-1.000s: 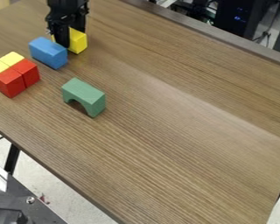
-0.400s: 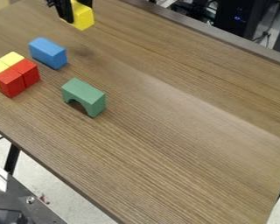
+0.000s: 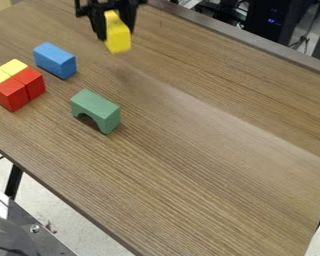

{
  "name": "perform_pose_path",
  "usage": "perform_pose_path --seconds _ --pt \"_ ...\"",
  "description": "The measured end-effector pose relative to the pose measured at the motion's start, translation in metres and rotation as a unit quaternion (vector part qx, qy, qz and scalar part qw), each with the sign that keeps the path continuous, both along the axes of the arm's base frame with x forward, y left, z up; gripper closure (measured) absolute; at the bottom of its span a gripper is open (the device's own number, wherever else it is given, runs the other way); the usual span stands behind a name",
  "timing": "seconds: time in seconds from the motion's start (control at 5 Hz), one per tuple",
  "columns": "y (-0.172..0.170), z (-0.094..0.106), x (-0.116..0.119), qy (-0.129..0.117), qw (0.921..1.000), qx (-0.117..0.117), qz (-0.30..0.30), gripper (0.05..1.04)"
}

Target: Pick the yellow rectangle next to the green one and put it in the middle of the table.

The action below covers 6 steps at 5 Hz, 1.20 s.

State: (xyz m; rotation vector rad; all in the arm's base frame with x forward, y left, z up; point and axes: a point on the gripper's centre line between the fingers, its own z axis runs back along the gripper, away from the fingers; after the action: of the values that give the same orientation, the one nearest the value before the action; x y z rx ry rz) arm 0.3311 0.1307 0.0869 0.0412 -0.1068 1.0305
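Hand holds yellow block above the far side of the tabletop

The black hand [image 3: 116, 35] hangs down from the top edge of the view, left of centre; its two fingers are parted only by the width of the yellow block [image 3: 118, 42], one on each side, and they have hold of it; the block is raised off the wood, its long side running roughly up and down the view, with its lower end reaching below the fingertips.

The wood-grained tabletop [image 3: 196, 155] stretches away to the lower right; the held block is well apart from its middle; the blue block [image 3: 54, 60] lies to the lower left of the hand; the green arch [image 3: 96, 109] stands farther down the view, its opening facing the tabletop.

By the left edge of the view sits a tight cluster; two red blocks [image 3: 13, 94] are side by side, touching, with two more yellow blocks [image 3: 14, 67] against them on their upper-left side; the blue block is near this group but apart from it; black equipment [image 3: 276, 20] stands beyond the upper-right edge.
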Motion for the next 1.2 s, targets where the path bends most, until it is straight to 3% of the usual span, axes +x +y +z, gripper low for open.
perform_pose_path --seconds 0.2,0.4,0.6,1.0,1.2 --pt "-0.025 -0.008 -0.008 0.003 0.9973 0.010 -0.073 0.512" --pt "-0.049 -0.018 -0.015 0.014 0.9889 0.008 -0.148 0.512" --pt "-0.071 -0.026 -0.021 0.010 0.9739 0.017 -0.226 0.512" --pt "-0.097 -0.030 -0.019 -0.030 0.9480 0.014 -0.317 0.512" --pt "-0.105 -0.026 -0.015 -0.046 0.9393 0.010 -0.340 0.512"
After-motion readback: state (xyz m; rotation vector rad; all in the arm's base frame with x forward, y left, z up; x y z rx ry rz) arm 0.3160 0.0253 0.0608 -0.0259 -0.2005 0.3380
